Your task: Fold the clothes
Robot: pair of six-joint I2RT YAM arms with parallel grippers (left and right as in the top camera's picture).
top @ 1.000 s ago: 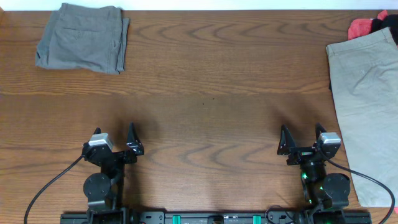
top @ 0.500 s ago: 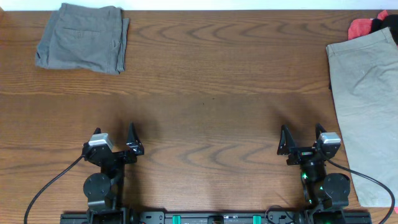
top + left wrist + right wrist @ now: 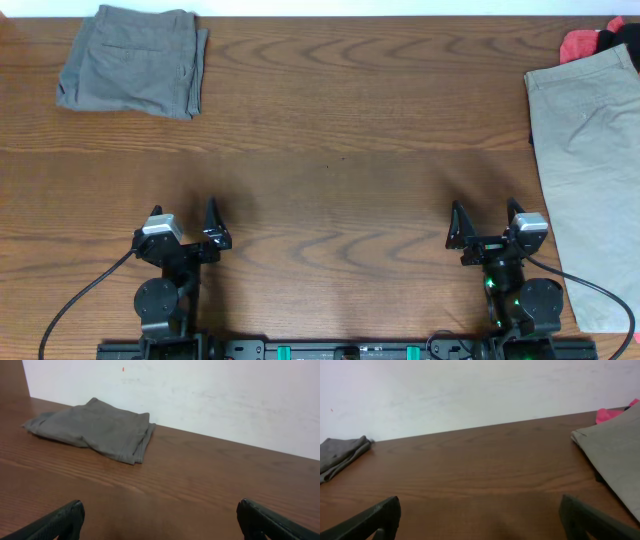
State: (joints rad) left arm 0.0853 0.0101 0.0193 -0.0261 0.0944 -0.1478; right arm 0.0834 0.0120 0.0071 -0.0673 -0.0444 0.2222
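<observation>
A folded dark grey pair with pockets (image 3: 132,60) lies at the table's far left; it also shows in the left wrist view (image 3: 95,429) and the right wrist view (image 3: 340,455). A pale khaki-grey piece (image 3: 590,170) lies spread along the right edge and shows in the right wrist view (image 3: 615,450). Red (image 3: 582,44) and black (image 3: 620,36) pieces sit at the far right corner. My left gripper (image 3: 184,222) is open and empty near the front edge, as the left wrist view (image 3: 160,520) shows. My right gripper (image 3: 484,218) is open and empty, left of the khaki piece; it shows in its own wrist view too (image 3: 480,517).
The brown wooden table (image 3: 340,150) spans the view, with a white wall (image 3: 200,395) behind its far edge. Cables (image 3: 80,300) run from both grippers toward the front edge.
</observation>
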